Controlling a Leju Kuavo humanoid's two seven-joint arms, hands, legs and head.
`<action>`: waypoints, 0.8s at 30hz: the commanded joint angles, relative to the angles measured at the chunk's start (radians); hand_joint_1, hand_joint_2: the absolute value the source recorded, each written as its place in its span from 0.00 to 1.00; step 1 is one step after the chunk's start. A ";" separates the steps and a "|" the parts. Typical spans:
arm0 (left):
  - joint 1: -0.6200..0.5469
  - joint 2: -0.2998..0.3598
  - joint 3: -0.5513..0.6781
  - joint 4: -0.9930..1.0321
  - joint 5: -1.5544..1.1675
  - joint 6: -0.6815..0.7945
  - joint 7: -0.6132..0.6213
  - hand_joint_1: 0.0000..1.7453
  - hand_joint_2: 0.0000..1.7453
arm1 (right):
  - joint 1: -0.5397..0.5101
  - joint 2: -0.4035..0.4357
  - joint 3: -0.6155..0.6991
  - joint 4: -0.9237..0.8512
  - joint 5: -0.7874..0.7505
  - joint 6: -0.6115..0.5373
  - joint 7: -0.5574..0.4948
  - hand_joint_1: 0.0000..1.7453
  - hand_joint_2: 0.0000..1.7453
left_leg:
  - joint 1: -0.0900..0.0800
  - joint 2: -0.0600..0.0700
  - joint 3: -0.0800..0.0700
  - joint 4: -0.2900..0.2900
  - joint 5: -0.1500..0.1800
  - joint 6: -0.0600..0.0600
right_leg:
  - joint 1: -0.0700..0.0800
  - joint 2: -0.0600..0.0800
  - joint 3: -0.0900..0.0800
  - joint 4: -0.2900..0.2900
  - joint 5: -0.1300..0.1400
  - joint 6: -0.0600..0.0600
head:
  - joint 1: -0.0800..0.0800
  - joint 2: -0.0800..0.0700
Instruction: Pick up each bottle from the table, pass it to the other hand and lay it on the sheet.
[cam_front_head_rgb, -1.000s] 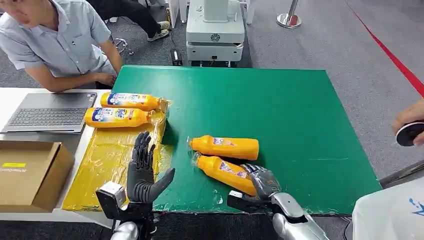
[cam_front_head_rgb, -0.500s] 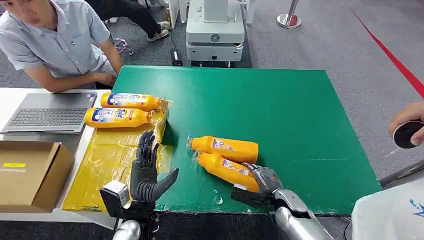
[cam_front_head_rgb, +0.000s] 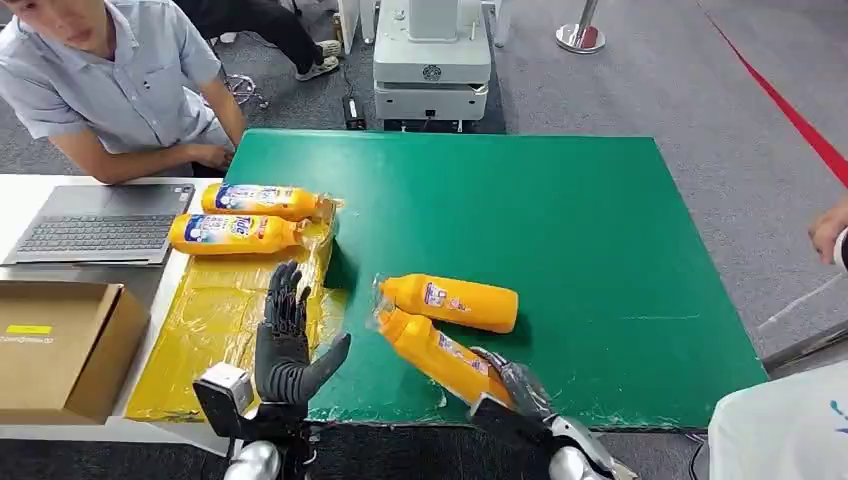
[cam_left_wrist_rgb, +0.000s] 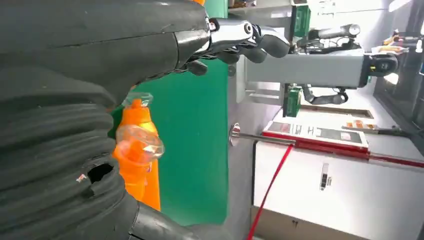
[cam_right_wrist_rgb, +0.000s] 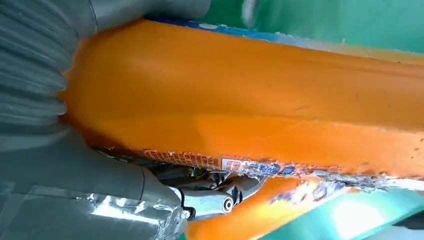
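Note:
My right hand (cam_front_head_rgb: 510, 385) grips the base end of an orange bottle (cam_front_head_rgb: 435, 355) near the green table's front edge, the bottle's cap end tilted up and pointing left. The right wrist view has that bottle (cam_right_wrist_rgb: 250, 105) close up against the palm. A second orange bottle (cam_front_head_rgb: 455, 301) lies flat just behind it. My left hand (cam_front_head_rgb: 287, 345) is raised open, fingers spread, above the yellow sheet (cam_front_head_rgb: 215, 330). Two more orange bottles (cam_front_head_rgb: 235, 234) (cam_front_head_rgb: 262, 201) lie side by side at the sheet's far end. In the left wrist view the held bottle's clear cap (cam_left_wrist_rgb: 140, 141) faces the camera.
A person in a grey shirt (cam_front_head_rgb: 120, 85) leans on the white desk by a laptop (cam_front_head_rgb: 100, 225). A cardboard box (cam_front_head_rgb: 60, 345) sits at the near left. Another person's hand (cam_front_head_rgb: 830, 232) shows at the right edge. A white machine (cam_front_head_rgb: 430, 60) stands behind the green table (cam_front_head_rgb: 600, 220).
My right hand has pulled back toward the table's front edge and lifted the near bottle, whose cap end now rises leftward. The left hand stays put. The person's hand at right withdrew.

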 joint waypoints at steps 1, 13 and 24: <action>-0.029 -0.002 -0.028 0.004 0.009 -0.001 0.002 0.00 1.00 | -0.007 -0.002 -0.016 -0.054 -0.025 0.015 -0.004 1.00 1.00 | 0.000 0.000 0.000 0.000 0.000 0.000 | 0.000 0.000 0.000 0.000 0.000 0.000 | 0.000 0.000; -0.052 0.013 -0.038 0.174 0.023 0.022 0.122 0.00 1.00 | 0.050 0.003 -0.037 -0.187 -0.065 -0.003 -0.019 1.00 1.00 | 0.000 0.000 0.000 0.000 0.000 0.000 | 0.000 0.000 0.000 0.000 0.000 0.000 | 0.004 0.000; -0.062 0.026 -0.048 0.303 0.171 -0.074 0.160 0.00 1.00 | 0.090 0.047 -0.109 -0.402 -0.240 -0.007 -0.059 1.00 1.00 | 0.000 0.000 0.000 0.000 0.000 0.000 | 0.000 0.000 0.000 0.000 0.000 0.000 | 0.005 0.000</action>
